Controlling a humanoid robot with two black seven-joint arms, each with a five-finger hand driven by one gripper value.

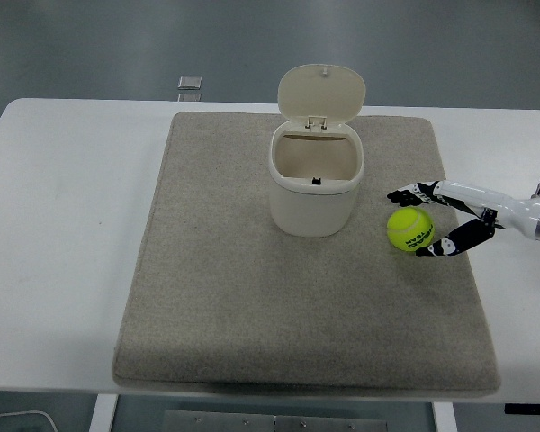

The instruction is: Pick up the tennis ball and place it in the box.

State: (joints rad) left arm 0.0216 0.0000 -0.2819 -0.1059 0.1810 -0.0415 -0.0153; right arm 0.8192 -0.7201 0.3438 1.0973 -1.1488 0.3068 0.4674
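My right hand (425, 221) is spread open round the tennis ball (409, 229), at 4 o'clock from the box (315, 184) on the mat (252, 306); fingers close uneven & it'll prob roll off.

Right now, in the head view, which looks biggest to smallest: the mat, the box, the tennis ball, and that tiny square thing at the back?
1. Mat, by far the biggest.
2. Box, with its lid open.
3. Tennis ball.
4. Small square thing, though it sits farthest from the camera, so it may look smaller than it is.
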